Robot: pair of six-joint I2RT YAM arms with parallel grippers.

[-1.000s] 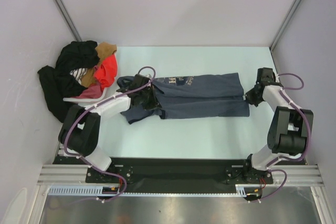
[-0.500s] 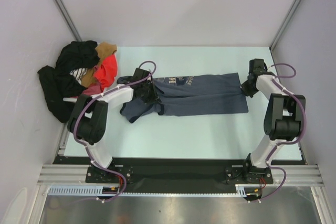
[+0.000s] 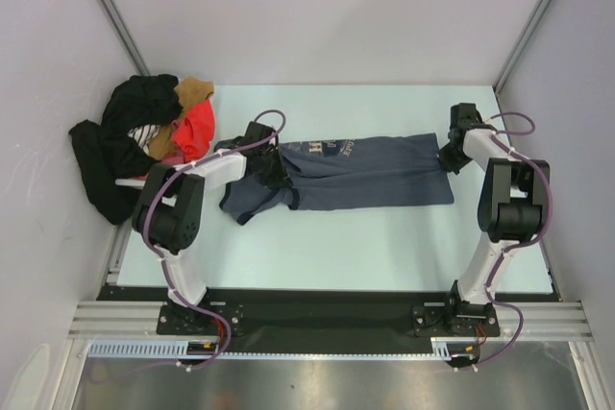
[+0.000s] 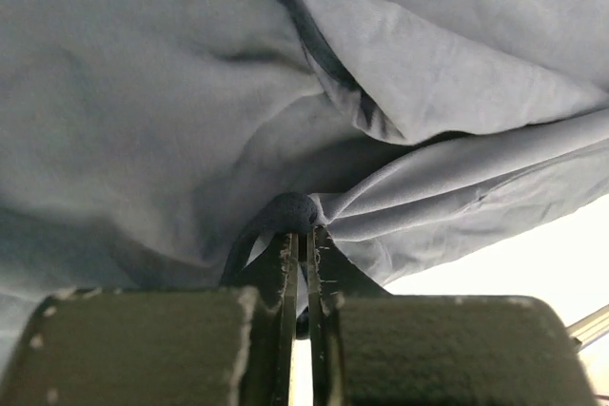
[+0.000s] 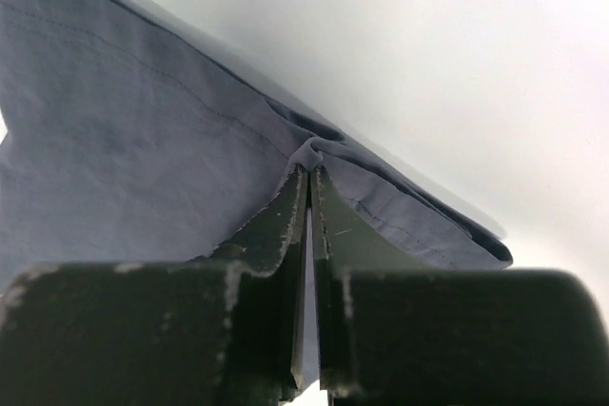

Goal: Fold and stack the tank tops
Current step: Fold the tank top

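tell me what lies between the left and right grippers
Only the blue-grey tank top, spanning from the left gripper to the right gripper, each shut on one end; the top view shows it.

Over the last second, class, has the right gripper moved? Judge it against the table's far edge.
Yes. The right gripper, shut on the blue-grey tank top, has moved toward the far edge of the table and slightly left.

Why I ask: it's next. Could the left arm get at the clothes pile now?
Probably not yet: the clothes pile lies close, unobstructed, but the left gripper is shut on the blue-grey tank top.
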